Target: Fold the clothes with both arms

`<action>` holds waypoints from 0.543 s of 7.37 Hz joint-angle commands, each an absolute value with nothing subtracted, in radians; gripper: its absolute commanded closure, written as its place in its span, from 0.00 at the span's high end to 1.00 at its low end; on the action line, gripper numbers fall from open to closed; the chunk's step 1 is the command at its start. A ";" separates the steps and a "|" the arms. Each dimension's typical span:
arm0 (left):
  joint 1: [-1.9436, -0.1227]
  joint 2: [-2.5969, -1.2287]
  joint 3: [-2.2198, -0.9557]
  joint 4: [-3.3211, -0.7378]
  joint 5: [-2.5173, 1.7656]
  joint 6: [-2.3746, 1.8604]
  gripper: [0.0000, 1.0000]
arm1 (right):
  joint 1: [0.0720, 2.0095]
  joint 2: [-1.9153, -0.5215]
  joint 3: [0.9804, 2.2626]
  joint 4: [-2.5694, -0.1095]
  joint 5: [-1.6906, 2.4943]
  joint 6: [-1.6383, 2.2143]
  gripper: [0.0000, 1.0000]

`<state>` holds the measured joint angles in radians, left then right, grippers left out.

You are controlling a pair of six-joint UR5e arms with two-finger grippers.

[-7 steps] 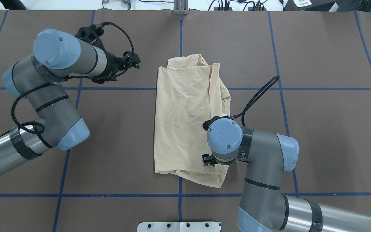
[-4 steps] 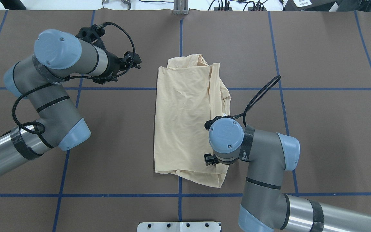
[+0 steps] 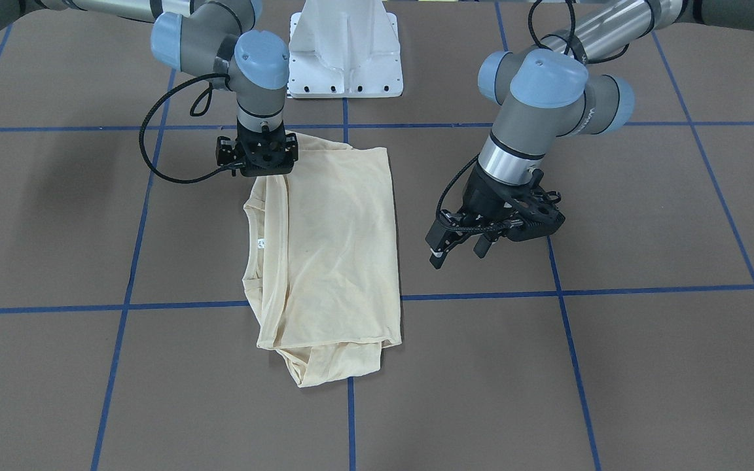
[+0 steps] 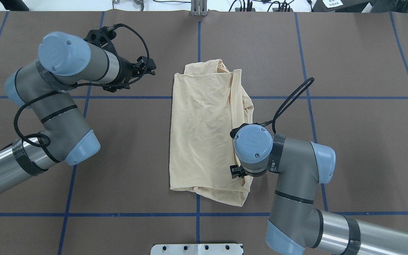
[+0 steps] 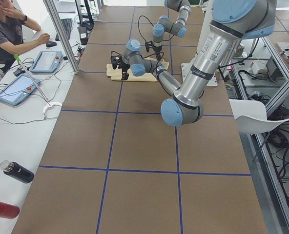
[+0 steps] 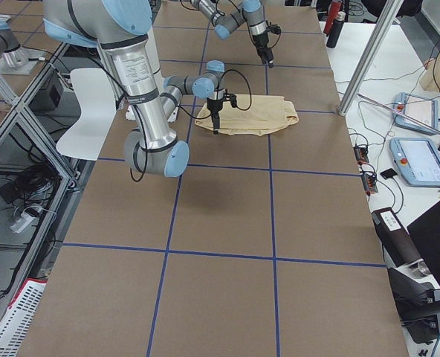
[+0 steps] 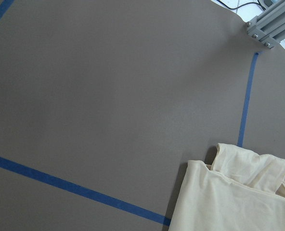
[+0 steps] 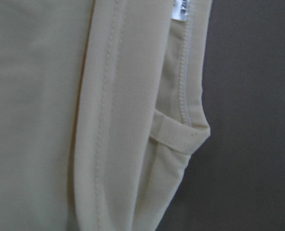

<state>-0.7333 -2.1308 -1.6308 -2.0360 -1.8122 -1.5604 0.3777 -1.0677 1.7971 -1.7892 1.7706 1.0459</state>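
Your shirt (image 4: 204,134) lies on the table (image 3: 612,360), folded lengthwise into a long strip. One short end sits just out from the white base (image 3: 344,59), and the far end has a tucked sleeve bunching out.

The right end effector (image 3: 258,157) is low over the strip's base-side corner, on the open edge where the neckline layers stack. Its fingers are open, so it is not pinching cloth.

The left end effector (image 3: 459,252), spread and empty, hangs over bare table farther from the base, off the strip's folded edge.

Watch for a one-layer grab: if only the top hem lifts, the stack likely peels apart. If one corner is carried alone, the thin knit will probably drag and skew the fold.
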 commanded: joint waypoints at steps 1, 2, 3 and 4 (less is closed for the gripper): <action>-0.732 -2.131 -1.631 -2.036 -1.812 -1.560 1.00 | 0.383 -1.104 1.825 -1.793 1.772 1.043 1.00; -0.733 -2.131 -1.631 -2.037 -1.812 -1.560 1.00 | 0.391 -1.111 1.835 -1.793 1.772 1.043 1.00; -0.733 -2.132 -1.631 -2.036 -1.812 -1.562 1.00 | 0.396 -1.144 1.851 -1.793 1.773 1.042 1.00; -0.732 -2.134 -1.631 -2.034 -1.812 -1.563 1.00 | 0.405 -1.160 1.861 -1.796 1.772 1.011 1.00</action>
<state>-0.7328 -2.1322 -1.6306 -2.0356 -1.8116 -1.5615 0.3953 -1.1343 1.8458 -1.7939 1.7723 1.0349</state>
